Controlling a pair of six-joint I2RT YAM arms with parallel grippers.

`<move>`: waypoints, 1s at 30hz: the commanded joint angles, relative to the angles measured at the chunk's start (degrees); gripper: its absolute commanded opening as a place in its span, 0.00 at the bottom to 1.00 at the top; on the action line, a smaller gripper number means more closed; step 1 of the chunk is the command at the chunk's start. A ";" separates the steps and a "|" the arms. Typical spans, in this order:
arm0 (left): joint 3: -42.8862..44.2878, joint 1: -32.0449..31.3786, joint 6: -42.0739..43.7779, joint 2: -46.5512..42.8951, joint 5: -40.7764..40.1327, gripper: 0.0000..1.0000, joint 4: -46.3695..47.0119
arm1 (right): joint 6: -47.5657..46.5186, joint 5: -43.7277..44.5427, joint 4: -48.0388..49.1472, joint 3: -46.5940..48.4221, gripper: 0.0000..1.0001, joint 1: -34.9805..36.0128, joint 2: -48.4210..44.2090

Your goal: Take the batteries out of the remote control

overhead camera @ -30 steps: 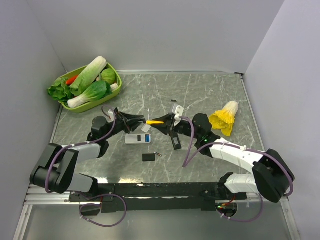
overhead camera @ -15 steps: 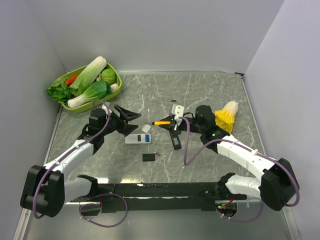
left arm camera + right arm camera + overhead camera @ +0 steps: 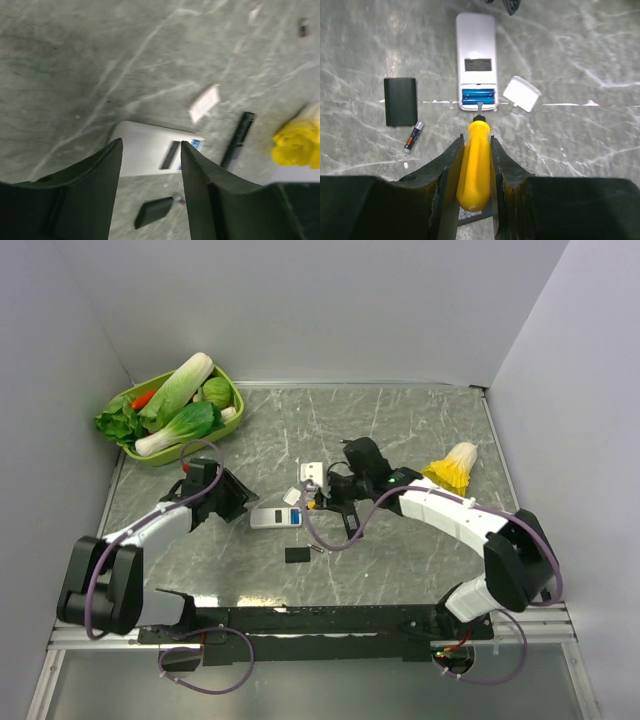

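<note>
Marble table [image 3: 400,430]; vegetables [image 3: 185,390] in basket [image 3: 175,452]; blue batteries [image 3: 478,96] in remote [image 3: 476,42]; right pincer [image 3: 476,142] around screwdriver [image 3: 475,170]; left pincer [image 3: 151,145] parted.

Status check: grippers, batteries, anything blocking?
Left gripper open, empty. Right gripper shut on screwdriver, tip at blue batteries in remote. Loose battery out. Nothing blocking.

one white remote [image 3: 476,55], one black remote [image 3: 239,140] beside it. two blue batteries [image 3: 478,96] inside the white remote, one loose battery [image 3: 413,136] near it. one black cover plate [image 3: 400,101], one white cover plate [image 3: 521,93], one screwdriver [image 3: 474,165].
</note>
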 commanded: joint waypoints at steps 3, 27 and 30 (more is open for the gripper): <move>2.07 0.10 5.22 4.77 -1.76 0.50 0.04 | -8.34 7.07 -4.17 5.47 0.00 4.47 3.39; 1.54 0.10 6.63 3.64 -2.02 0.34 1.01 | -10.19 9.62 -11.64 15.49 0.00 7.73 13.85; 1.19 0.10 6.45 4.08 -1.32 0.32 1.53 | -10.28 9.98 -11.99 16.11 0.00 8.17 14.99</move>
